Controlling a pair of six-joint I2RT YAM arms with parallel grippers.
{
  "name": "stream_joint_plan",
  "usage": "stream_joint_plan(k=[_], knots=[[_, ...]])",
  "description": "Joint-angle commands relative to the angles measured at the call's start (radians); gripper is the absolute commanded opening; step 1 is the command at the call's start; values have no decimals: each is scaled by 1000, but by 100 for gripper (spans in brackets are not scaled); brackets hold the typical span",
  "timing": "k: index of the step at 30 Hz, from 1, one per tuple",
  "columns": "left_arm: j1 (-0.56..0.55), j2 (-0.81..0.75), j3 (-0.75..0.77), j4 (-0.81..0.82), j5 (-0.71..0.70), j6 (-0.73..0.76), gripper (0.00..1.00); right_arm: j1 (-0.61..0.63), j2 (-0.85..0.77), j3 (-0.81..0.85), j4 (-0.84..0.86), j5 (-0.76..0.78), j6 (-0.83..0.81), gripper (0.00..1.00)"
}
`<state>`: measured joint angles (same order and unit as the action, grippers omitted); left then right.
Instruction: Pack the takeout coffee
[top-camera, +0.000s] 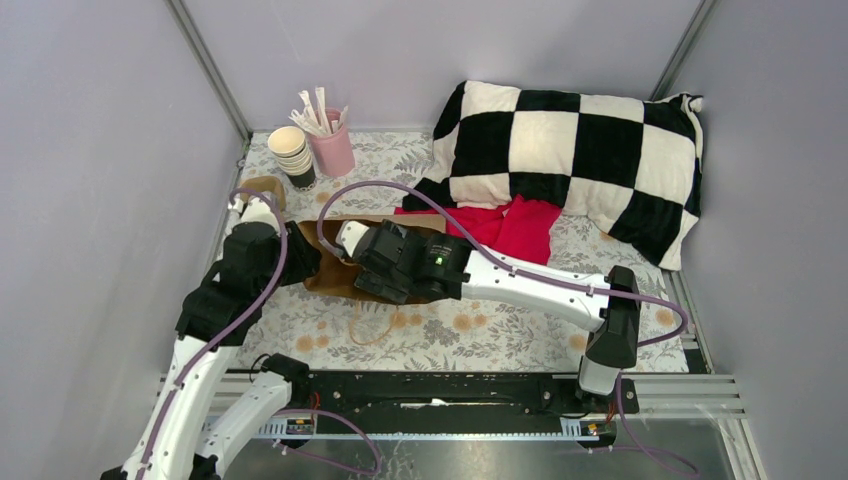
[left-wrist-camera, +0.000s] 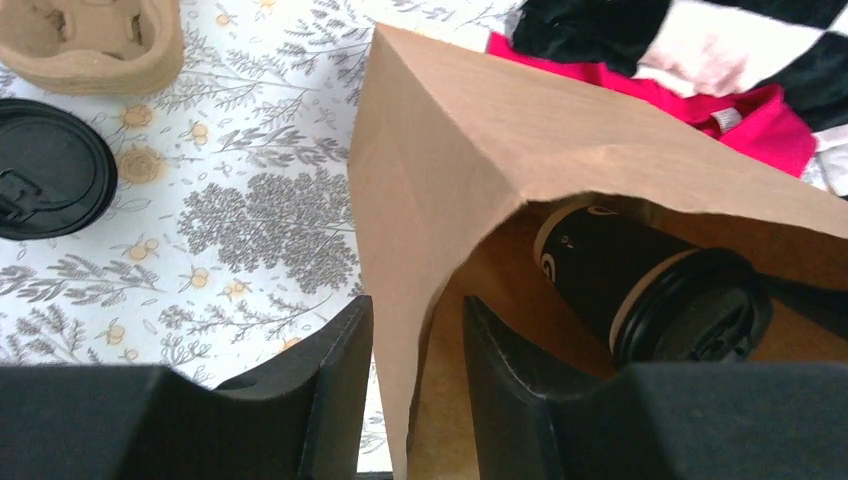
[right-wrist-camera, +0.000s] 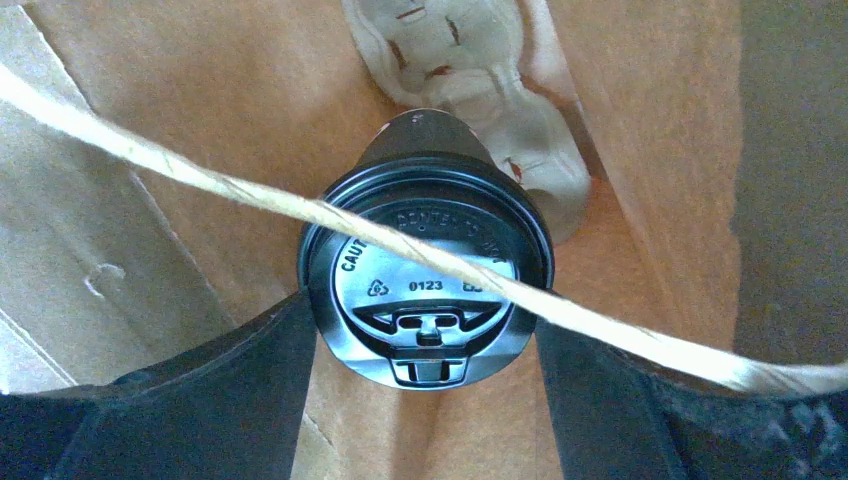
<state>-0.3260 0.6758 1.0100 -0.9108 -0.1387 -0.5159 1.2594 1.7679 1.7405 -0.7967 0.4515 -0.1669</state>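
inside the brown paper bag (left-wrist-camera: 450, 150), which stands upright on the desk (left-wrist-camera: 250, 220), the takeout coffee (left-wrist-camera: 600, 260) sits between the fingers of the right end effector (right-wrist-camera: 422, 315). they are spread wide and pressed to both sides of its black lid (right-wrist-camera: 430, 270), so it looks gripped. the left end effector (left-wrist-camera: 415, 300) straddles the bag's mouth edge, fingers parted and not pinching, apparently to hold the mouth open.

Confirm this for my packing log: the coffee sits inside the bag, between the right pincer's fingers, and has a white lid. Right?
The lid is black, not white; the right wrist view shows it. The rest holds: the coffee sits inside the bag, between the fingers of the right pincer.
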Motion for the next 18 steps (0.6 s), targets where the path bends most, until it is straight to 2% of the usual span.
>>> stream_joint_plan(k=[1,4,11,18], knots=[[-2,35,45,-32,-60,7,42,19,-8,-4,37,15,66,39],[-1,47,51,-32,-80,13,39,32,0,3,36,50,59,39],[-2,45,6,-32,-89,6,14,40,21,39,28,129,46,39],[-2,1,-21,-21,-18,-4,9,58,54,35,71,156,47,38]])
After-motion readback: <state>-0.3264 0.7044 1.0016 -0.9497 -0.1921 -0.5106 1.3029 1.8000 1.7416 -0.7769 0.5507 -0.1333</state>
